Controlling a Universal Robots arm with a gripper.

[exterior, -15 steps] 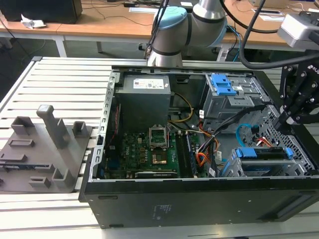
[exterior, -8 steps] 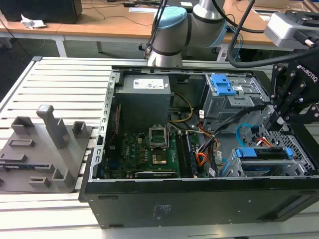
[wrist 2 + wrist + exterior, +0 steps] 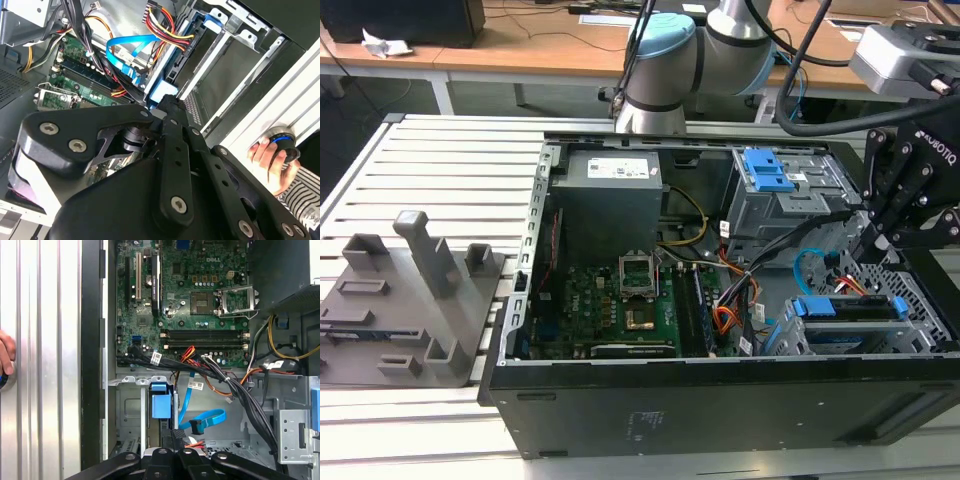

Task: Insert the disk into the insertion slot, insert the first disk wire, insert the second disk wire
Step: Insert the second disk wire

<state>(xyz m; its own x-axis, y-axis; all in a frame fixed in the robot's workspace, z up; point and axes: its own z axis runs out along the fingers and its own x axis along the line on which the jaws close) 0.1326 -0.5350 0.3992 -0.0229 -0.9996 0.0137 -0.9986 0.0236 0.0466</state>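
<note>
Gripper: pinched together, over the open case.
Disk: seated in slot, just below gripper.
Risk: blue cable loops close beside gripper; it could snag and tug loose.

Light-blue second disk wire, green motherboard

cage: perforated sheet metal | disk: glossy blue plastic frame | cable: smooth plastic | worktop: ribbed matt metal
</note>
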